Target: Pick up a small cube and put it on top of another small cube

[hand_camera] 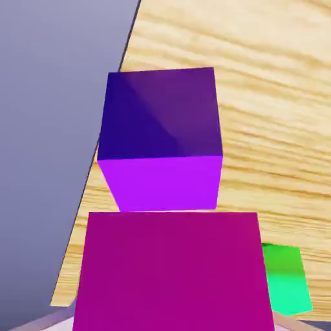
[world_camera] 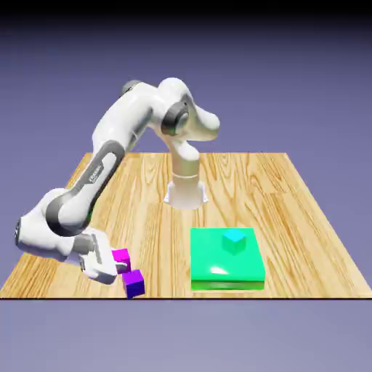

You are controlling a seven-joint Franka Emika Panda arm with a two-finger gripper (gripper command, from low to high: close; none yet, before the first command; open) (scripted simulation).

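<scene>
My gripper (world_camera: 118,261) is low over the table's front corner at the exterior view's left, shut on the small cube (world_camera: 121,255). This bright magenta-pink cube fills the bottom of the hand view (hand_camera: 171,271) and hides most of both fingers. Right beside it, closer to the table's front edge, a darker purple-violet cube (world_camera: 134,282) rests on the wood. In the hand view that purple cube (hand_camera: 161,139) shows just beyond the magenta one. Whether the two cubes touch, I cannot tell.
A flat bright green slab (world_camera: 227,263) lies at the front middle, with a small teal cube (world_camera: 234,241) on top. A green patch (hand_camera: 284,278) shows at the hand view's lower right. The table's front edge (world_camera: 87,296) runs close by the purple cube.
</scene>
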